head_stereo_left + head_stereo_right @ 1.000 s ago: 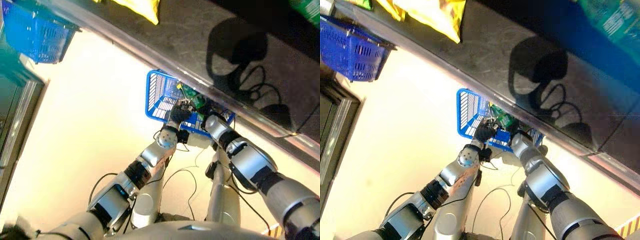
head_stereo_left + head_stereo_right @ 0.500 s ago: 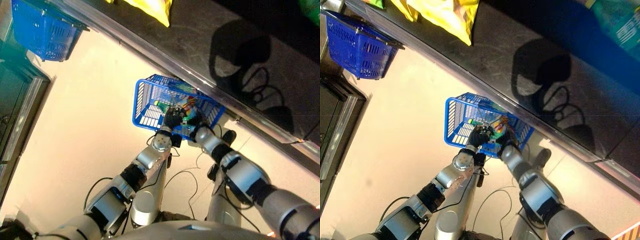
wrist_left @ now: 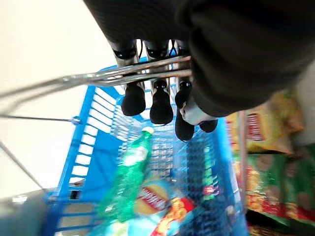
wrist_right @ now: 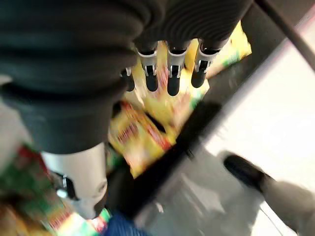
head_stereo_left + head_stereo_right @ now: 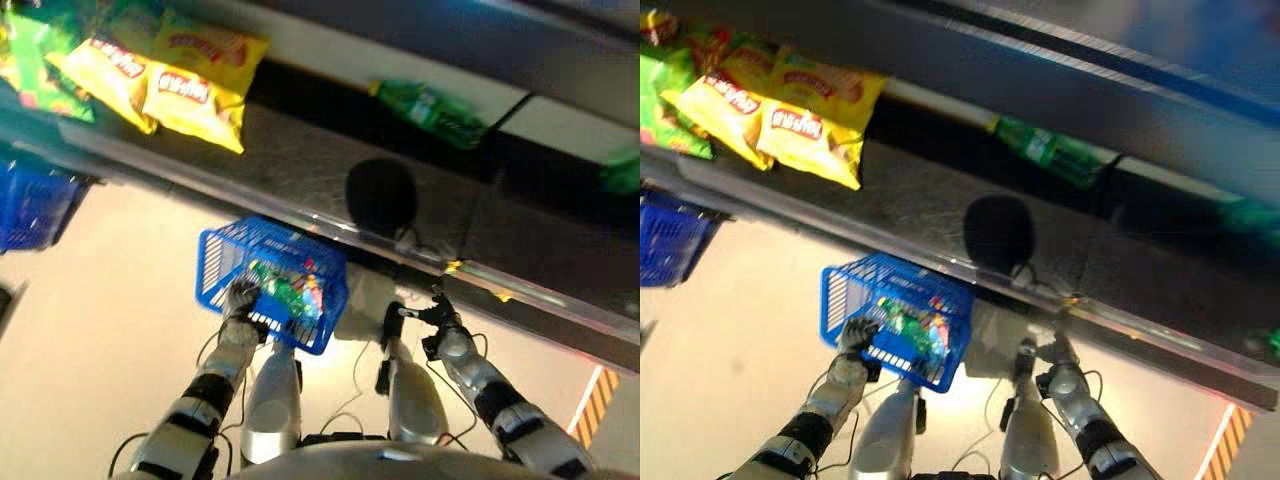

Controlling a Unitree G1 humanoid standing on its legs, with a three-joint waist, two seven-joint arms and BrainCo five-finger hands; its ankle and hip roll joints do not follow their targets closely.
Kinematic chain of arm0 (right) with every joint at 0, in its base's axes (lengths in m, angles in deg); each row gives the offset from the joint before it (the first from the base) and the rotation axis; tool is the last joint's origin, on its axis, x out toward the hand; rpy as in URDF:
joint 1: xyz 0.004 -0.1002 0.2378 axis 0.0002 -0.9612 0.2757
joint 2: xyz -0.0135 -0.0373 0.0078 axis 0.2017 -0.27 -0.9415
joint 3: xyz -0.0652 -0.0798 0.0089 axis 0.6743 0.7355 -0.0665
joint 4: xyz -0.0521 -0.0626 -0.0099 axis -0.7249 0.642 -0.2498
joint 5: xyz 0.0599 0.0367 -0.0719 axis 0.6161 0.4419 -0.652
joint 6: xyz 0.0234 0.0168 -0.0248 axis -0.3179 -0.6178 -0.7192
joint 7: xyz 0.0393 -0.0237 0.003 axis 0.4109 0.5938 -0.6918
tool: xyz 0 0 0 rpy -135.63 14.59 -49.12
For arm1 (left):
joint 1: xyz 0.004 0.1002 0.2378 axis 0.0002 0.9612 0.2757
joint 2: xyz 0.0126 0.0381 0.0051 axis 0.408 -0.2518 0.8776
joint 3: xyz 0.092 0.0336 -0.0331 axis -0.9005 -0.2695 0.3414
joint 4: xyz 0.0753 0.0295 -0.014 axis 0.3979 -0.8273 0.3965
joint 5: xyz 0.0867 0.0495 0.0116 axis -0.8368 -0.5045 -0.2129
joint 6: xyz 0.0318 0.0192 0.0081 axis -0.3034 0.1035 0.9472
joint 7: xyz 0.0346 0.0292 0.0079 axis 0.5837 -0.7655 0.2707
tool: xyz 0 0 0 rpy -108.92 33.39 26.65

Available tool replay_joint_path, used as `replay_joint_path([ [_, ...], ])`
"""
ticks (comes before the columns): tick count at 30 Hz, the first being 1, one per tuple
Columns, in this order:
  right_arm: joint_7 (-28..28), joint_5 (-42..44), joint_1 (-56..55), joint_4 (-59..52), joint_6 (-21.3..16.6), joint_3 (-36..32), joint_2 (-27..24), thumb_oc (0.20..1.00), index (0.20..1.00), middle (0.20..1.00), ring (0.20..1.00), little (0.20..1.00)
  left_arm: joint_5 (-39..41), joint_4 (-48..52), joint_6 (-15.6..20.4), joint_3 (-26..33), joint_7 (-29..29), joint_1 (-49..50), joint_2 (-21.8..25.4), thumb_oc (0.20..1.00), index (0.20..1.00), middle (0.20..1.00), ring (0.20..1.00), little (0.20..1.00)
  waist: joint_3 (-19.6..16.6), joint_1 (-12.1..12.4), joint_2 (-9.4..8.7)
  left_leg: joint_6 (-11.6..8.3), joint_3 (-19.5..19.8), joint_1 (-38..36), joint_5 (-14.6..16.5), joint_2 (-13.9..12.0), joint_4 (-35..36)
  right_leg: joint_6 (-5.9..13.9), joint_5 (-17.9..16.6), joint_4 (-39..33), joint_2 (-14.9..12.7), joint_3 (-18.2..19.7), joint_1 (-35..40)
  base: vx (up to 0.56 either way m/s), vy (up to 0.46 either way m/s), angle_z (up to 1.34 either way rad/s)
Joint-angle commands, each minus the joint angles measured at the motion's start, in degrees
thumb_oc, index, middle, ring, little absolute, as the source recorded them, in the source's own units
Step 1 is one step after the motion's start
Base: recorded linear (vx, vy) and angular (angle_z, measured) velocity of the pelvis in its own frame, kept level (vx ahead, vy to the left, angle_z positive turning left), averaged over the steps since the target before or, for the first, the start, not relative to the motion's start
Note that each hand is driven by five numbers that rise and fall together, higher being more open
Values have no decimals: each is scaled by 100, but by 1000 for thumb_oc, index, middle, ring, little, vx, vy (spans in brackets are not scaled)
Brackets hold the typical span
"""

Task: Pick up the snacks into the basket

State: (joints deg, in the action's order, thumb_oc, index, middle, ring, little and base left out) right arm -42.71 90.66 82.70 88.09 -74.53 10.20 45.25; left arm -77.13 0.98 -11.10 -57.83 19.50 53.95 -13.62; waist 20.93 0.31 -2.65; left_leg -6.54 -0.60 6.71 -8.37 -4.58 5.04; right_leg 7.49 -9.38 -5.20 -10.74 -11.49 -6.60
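1. The left hand (image 3: 162,101) curls round the wire handle of the blue plastic basket (image 5: 218,262), hanging it below the shelf edge.
2. The right hand (image 5: 437,315) is free, fingers loosely extended, holding nothing.
3. The yellow snack bags (image 5: 195,95) lie flat on the dark shelf, up and leftward, well apart from the right hand.
4. The basket is slotted lattice; it holds a green bottle (image 3: 129,169) and glossy packets.

open robot hand (image 4: 170,73) above yellow snack bags (image 4: 140,135)
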Motion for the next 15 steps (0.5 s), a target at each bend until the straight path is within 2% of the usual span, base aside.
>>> replay_joint_path([
  [1,334,152,-93,-521,-315,-177,-99,1000,1000,1000,1000,1000,-637,-538,-121,68,40,98,-35,200,200,200,200,200,-379,19,36,201,-130,-181,382,245,-21,322,258,483,-113,104,-212,79,-35,-18],
  [2,334,152,-94,-522,-314,-177,-99,1000,1000,1000,1000,1000,-637,-538,-121,67,40,99,-35,200,200,200,200,200,-380,20,37,201,-130,-182,383,245,-21,322,258,482,-112,104,-212,124,-43,-17],
  [5,628,380,-807,-1313,-433,-693,-281,1000,1000,1000,1000,1000,-708,-1303,-241,444,321,382,-146,200,200,200,200,200,-778,-97,14,200,-221,-417,459,175,-7,308,349,479,-30,158,-17,136,-35,-20],
  [9,693,480,-1209,-1257,-445,-1106,-253,1000,1000,1000,1000,1000,-1002,-1655,-290,585,528,540,-101,200,200,200,200,200,-1105,-168,-15,203,-277,-586,540,159,-4,313,385,447,18,202,145,94,-6,-6],
  [11,670,539,-1226,-825,-392,-1205,-178,1000,1000,1000,1000,1000,-1142,-1686,-274,530,596,583,-61,200,200,200,200,200,-1233,-176,-37,207,-279,-626,563,157,-4,320,389,430,31,200,200,58,21,1],
  [15,382,724,-953,1146,-221,-1398,152,1000,1000,1000,1000,1000,-1325,-1786,-289,421,666,615,-19,200,200,200,200,200,-1443,-153,-99,247,-258,-694,620,190,-4,355,357,386,14,162,331,37,71,1],
])
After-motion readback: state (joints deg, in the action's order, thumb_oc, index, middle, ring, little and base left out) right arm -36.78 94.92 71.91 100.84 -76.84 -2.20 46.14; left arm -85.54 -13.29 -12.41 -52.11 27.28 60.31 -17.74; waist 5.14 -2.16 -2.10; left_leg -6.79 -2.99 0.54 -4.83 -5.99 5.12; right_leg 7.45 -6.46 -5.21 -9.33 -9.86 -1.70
